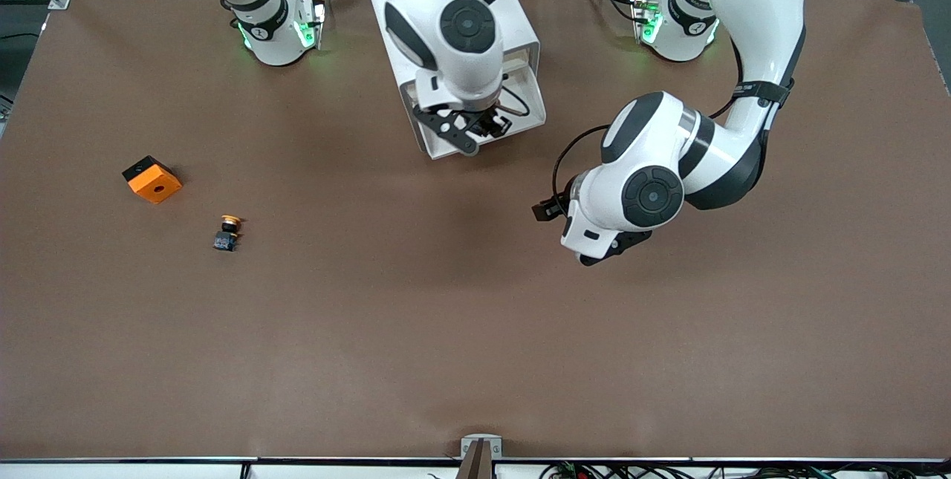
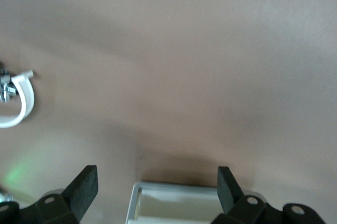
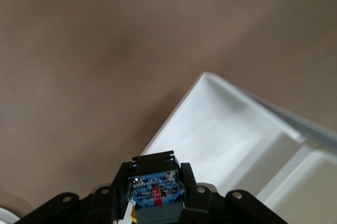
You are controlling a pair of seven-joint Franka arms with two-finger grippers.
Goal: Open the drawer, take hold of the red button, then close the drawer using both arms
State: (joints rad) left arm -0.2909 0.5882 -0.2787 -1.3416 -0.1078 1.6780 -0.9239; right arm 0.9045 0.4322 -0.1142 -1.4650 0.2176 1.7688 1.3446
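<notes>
The white drawer (image 1: 522, 95) stands pulled out of its white cabinet (image 1: 520, 33) near the arms' bases. My right gripper (image 1: 484, 125) hangs over the drawer's front edge, shut on the button (image 3: 154, 188). In the right wrist view the button's black-and-blue body sits between the fingers, its cap hidden, with the open drawer (image 3: 221, 134) below. My left gripper (image 1: 603, 250) hovers over bare table toward the left arm's end, nearer the front camera than the drawer. It is open (image 2: 156, 188) with nothing between its fingers (image 2: 84, 187).
An orange cube with a hole (image 1: 151, 179) and a similar button with a yellow-orange cap (image 1: 228, 232) lie toward the right arm's end of the brown table (image 1: 416, 330). A white-rimmed box edge (image 2: 184, 203) shows low in the left wrist view.
</notes>
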